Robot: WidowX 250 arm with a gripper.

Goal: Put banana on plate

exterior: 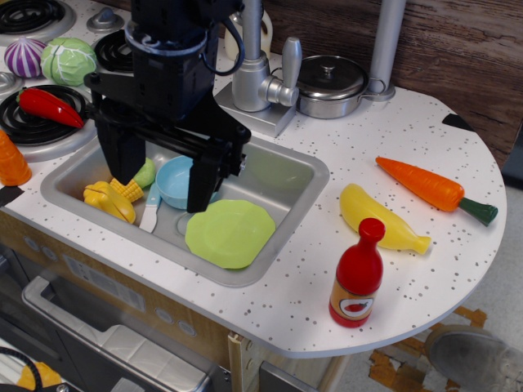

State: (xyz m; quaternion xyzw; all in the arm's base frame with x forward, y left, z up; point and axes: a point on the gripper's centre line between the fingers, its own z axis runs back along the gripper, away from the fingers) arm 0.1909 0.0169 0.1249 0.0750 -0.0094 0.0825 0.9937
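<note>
The yellow banana (380, 217) lies on the speckled white counter to the right of the sink, between the carrot and the red bottle. The lime-green plate (230, 233) lies in the steel sink (286, 175), leaning against its front right part. My black gripper (163, 175) hangs over the left half of the sink, above the blue bowl, left of the plate and far from the banana. Its jaws are wide apart and hold nothing.
In the sink are a light blue bowl (175, 181), a corn cob (111, 200), a green item (145, 173) and a pale utensil (151, 209). An orange carrot (431, 188) and a red bottle (358, 274) flank the banana. Faucet (263, 77) and pot (330, 83) stand behind.
</note>
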